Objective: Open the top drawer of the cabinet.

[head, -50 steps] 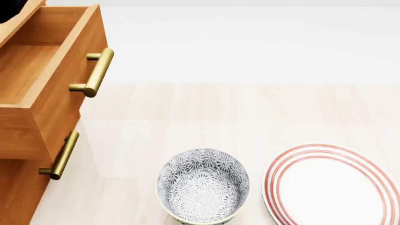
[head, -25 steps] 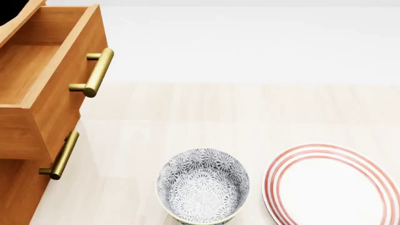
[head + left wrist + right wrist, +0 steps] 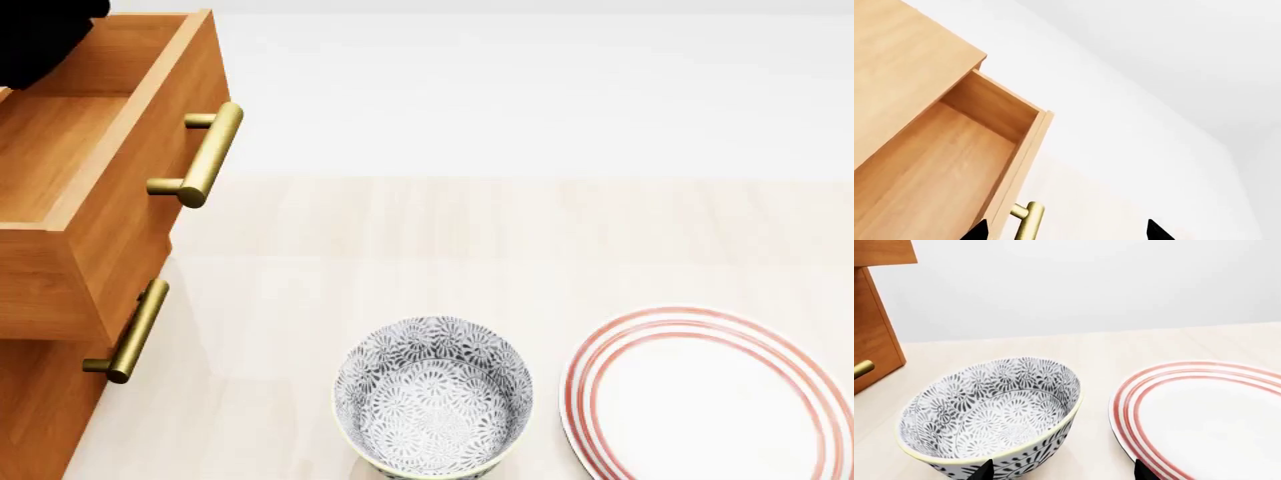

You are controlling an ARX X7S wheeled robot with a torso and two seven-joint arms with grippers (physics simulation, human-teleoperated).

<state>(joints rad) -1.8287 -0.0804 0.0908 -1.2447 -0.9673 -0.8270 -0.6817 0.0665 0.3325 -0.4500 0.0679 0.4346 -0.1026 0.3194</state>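
The top drawer [image 3: 94, 150] of the cabinet [image 3: 34, 400] stands pulled far out at the head view's left, its paler inside bare. Its brass bar handle [image 3: 200, 155] is free. In the left wrist view the drawer [image 3: 954, 165] and its handle [image 3: 1029, 223] lie just beyond my left gripper [image 3: 1067, 236], which is open and holds nothing, with the handle between the two fingertips but near one of them. A black part of my left arm [image 3: 40, 35] shows over the drawer's back. My right gripper [image 3: 1064, 472] is open and empty, by the bowl.
A patterned blue-grey bowl [image 3: 434, 395] and a red-ringed white plate [image 3: 707, 395] sit on the pale table [image 3: 534, 240] to the cabinet's right. The second drawer's handle [image 3: 130, 330] is below the open drawer. The bowl [image 3: 987, 415] and plate [image 3: 1201, 415] fill the right wrist view.
The black part of my left arm now reaches further into the head view's top left corner, over the drawer. The drawer, bowl and plate have not moved.
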